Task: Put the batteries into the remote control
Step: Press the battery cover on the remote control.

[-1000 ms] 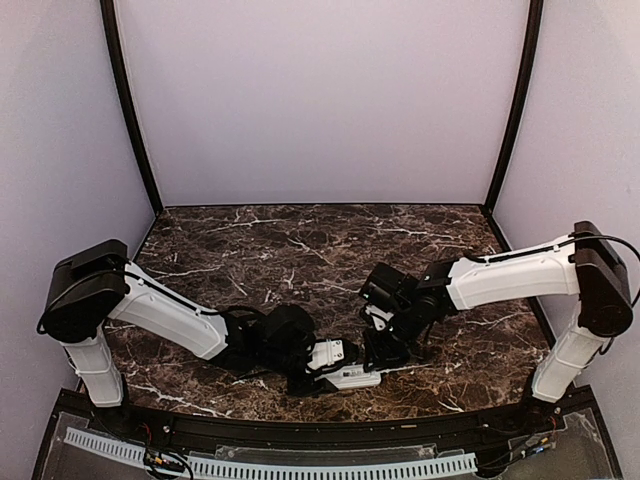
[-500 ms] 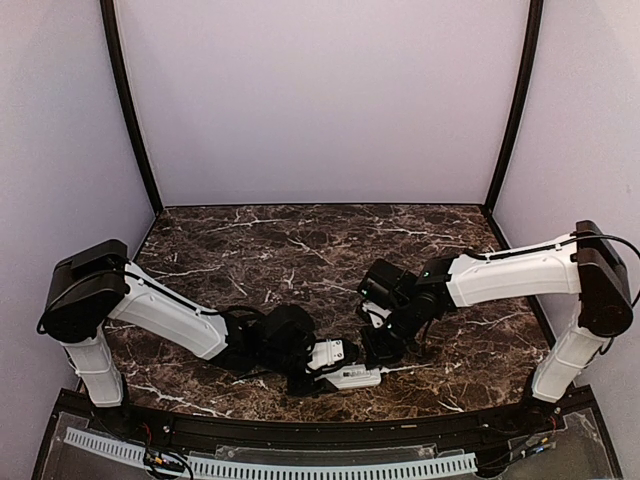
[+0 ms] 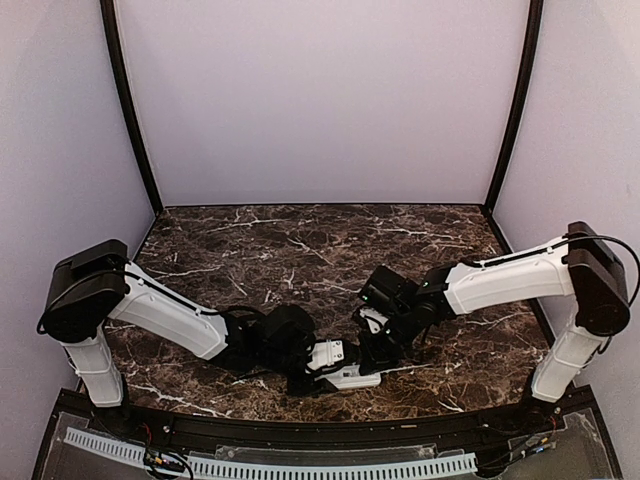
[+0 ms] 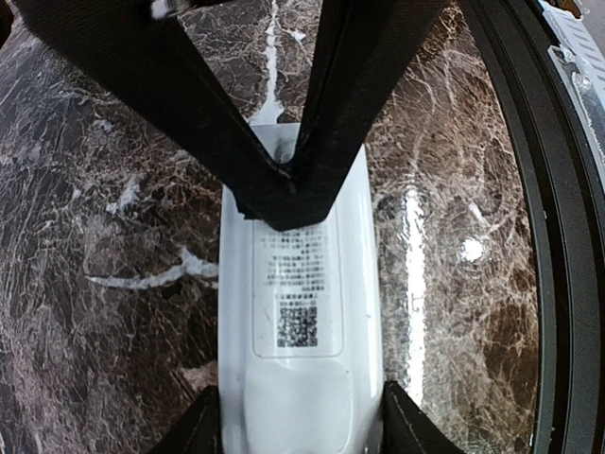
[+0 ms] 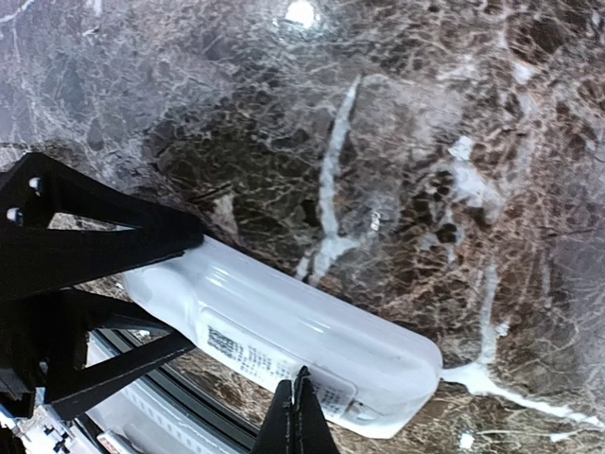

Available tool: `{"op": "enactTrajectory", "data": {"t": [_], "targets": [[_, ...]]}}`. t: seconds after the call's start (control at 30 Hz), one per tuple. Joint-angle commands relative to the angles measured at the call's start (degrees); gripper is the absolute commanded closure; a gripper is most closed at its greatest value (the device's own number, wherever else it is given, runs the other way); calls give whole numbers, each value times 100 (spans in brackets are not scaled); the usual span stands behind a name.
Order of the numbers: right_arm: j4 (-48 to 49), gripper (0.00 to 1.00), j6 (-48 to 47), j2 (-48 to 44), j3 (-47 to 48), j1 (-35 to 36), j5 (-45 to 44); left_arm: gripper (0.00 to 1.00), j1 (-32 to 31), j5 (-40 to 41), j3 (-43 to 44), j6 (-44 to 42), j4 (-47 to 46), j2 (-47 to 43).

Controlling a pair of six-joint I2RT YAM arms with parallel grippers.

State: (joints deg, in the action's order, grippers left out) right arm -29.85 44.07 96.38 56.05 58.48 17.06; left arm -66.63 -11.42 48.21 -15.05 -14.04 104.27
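Two white-and-black robot arms meet over a small white rectangular plastic remote control (image 3: 356, 379) at the 6 o'clock edge of a dark brown, white-veined marble-patterned tabletop (image 3: 300, 250), inside a booth of pale lilac walls (image 3: 320, 100). The remote control lies flat with its back up. In the overhead view its long axis runs roughly from 9 to 3 o'clock, near the black rim (image 4: 558, 246) of the tabletop.

The left end effector (image 3: 327, 358) reaches in from 9 o'clock and pinches the remote control across its width at that end. In the left wrist view its two black fingers (image 4: 200, 430) press against the two long sides of the white casing.

The right end effector (image 3: 373, 350) comes down from 1 o'clock with its jaws pressed together. Their joined tip meets the back of the remote control at the edge of a printed label (image 4: 298, 270), which has a QR code (image 4: 298, 326) below it. Whether the tip presses on the casing or hovers just over it cannot be told.

The right wrist view shows the same closed tip at the near long edge of the casing, by the label. The left end effector is clamped on at 9 o'clock, and the opposite, rounded end lies free on the tabletop. In the left wrist view a bright spot of lamp light (image 4: 470, 249) glints off the polished surface at 3 o'clock of the remote control.
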Motion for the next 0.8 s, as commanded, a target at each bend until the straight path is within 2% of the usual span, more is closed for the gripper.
{"op": "enactTrajectory", "data": {"t": [0.0,0.17,0.23,0.43,0.63,0.73,0.77], "targets": [[53,100,118,247,-447,58,-118,58,-25,-79,-74,-77,192,36],[-56,100,-94,12,-160,52,-132,57,-25,-88,-54,-81,235,3],[14,98,-337,-166,2,54,-40,50,-25,-65,-49,-85,269,-107],[-184,68,-1388,-706,569,39,-252,30,-25,61,-99,-56,264,-802],[-742,53,-2744,-962,1199,-197,-578,25,57,227,13,247,800,-1545],[-637,45,-3423,-1104,1271,-245,-442,23,475,311,36,958,1190,-2148],[-562,39,-3590,-1130,1262,-242,-341,23,594,394,41,1148,1280,-2284]]}}
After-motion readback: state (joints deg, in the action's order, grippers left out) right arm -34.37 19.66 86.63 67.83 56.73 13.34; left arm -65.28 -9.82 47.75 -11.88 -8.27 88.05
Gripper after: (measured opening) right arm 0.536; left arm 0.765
